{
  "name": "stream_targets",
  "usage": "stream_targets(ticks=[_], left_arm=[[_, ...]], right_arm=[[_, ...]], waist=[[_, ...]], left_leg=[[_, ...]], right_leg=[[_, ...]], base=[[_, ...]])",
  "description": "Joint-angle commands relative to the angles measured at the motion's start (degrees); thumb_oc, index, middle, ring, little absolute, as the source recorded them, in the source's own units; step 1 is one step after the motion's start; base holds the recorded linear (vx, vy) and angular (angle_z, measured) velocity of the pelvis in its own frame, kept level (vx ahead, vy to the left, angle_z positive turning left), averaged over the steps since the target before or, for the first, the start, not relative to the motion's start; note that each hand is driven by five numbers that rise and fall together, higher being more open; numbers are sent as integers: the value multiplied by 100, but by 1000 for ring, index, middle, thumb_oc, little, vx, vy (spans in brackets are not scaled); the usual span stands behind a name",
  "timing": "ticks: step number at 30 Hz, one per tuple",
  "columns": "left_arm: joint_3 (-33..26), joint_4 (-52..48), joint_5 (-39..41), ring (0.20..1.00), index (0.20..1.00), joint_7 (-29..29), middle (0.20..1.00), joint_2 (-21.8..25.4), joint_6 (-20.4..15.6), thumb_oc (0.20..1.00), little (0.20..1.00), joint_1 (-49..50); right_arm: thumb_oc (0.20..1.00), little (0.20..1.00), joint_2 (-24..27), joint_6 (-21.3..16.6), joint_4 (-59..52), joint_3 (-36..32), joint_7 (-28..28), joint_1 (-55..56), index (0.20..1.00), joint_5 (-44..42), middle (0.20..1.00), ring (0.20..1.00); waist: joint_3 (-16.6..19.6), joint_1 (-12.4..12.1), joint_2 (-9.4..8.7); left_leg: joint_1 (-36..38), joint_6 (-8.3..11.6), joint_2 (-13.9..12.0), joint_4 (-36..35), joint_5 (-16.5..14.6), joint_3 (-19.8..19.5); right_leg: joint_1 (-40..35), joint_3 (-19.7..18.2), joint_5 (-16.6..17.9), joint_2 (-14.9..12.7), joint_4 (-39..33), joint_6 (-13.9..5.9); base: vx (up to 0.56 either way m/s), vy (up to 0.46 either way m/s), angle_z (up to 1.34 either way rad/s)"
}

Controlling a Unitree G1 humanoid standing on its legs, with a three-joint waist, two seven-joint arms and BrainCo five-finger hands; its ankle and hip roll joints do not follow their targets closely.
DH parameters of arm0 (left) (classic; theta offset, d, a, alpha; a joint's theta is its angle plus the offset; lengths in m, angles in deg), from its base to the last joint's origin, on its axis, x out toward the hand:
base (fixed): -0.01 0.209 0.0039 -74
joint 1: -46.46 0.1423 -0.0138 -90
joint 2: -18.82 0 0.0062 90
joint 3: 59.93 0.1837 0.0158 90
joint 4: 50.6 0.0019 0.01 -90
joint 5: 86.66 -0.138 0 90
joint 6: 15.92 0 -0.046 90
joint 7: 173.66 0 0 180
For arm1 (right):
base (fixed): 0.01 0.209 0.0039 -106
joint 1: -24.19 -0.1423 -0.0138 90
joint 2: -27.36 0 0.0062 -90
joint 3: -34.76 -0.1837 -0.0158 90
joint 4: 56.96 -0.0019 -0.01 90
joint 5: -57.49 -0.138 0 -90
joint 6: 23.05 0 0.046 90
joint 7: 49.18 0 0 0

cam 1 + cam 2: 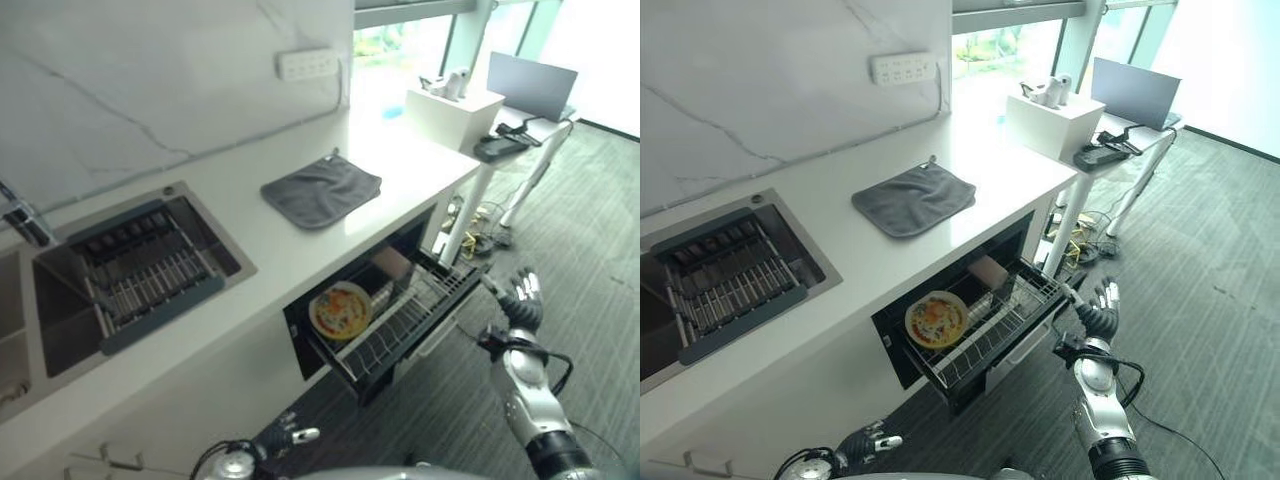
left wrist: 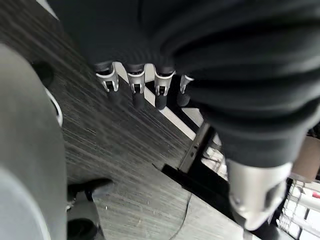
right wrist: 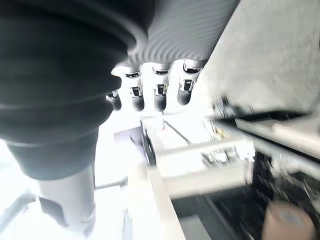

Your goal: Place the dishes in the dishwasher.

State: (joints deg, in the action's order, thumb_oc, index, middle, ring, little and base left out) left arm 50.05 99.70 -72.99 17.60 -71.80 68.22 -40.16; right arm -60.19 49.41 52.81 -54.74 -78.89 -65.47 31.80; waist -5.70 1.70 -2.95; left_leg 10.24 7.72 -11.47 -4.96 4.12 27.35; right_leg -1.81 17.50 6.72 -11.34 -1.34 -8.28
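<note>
While the plate sits racked, right hand hovers nearby, fingers spread.

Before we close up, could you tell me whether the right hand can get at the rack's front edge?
Probably yes: the right hand is open beside the pulled-out rack, nothing between them.

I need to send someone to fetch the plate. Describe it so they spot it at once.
Under the white counter, below the grey cloth, a dishwasher rack is pulled out. The plate lies face up at the rack's inner end. It is round, with a yellow and orange pattern, unlike the plain pinkish-brown thing beside it.
</note>
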Motion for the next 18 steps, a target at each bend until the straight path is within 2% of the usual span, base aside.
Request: stream_targets(ticks=[1,5,6,11,12,14,18], left_arm=[[74,202,-182,1000,1000,-328,1000,-138,104,1000,1000,40],[-3,381,-298,1000,1000,-484,1000,-64,388,1000,1000,-65],[55,412,-214,1000,1000,-531,1000,-52,567,1000,1000,-206],[259,362,-83,1000,1000,-637,1000,-118,684,1000,1000,-585],[356,260,-63,1000,1000,-686,1000,-155,690,1000,1000,-815],[547,71,-146,1000,1000,-814,1000,-240,816,1000,1000,-1156],[826,-68,-369,1000,1000,-958,1000,-300,872,1000,1000,-1447]], right_arm=[[1000,1000,178,-524,-159,-539,-423,-321,1000,-66,1000,1000],[1000,1000,-57,-763,628,-786,-88,-131,1000,-940,1000,1000],[1000,1000,-237,-969,1117,-767,117,-170,1000,-1472,1000,1000],[1000,1000,-559,-1150,1781,-516,723,-431,1000,-2542,1000,1000],[1000,1000,-667,-1093,1973,-375,1059,-635,1000,-3067,1000,1000],[1000,1000,-724,-1029,2258,-161,1355,-1040,1000,-3412,1000,1000],[1000,1000,-707,-685,2533,207,1798,-1566,1000,-3737,1000,1000]], waist=[[-385,45,154],[-481,45,168],[-563,4,195],[-782,-143,280],[-945,-218,319],[-1192,-343,382],[-1452,-503,469]], left_leg=[[-74,-467,220,275,-386,-50],[-191,-491,177,521,-482,-71],[-293,-501,165,638,-505,-107],[-659,-494,121,920,-510,-221],[-893,-475,108,1066,-504,-304],[-1228,-437,100,1258,-480,-456],[-1613,-383,115,1500,-452,-661]], right_leg=[[-439,250,-1258,-5,1178,-44],[-323,240,-1361,-11,1401,-5],[-222,269,-1403,-24,1530,4],[75,345,-1469,-81,1791,19],[240,357,-1488,-120,1885,20],[465,394,-1513,-169,2014,45],[647,398,-1596,-199,2188,119]], base=[[63,-79,-2],[31,-72,-5],[-19,-61,-12],[-103,-54,-1],[-249,-70,10],[-306,-53,18],[-158,-11,16]])
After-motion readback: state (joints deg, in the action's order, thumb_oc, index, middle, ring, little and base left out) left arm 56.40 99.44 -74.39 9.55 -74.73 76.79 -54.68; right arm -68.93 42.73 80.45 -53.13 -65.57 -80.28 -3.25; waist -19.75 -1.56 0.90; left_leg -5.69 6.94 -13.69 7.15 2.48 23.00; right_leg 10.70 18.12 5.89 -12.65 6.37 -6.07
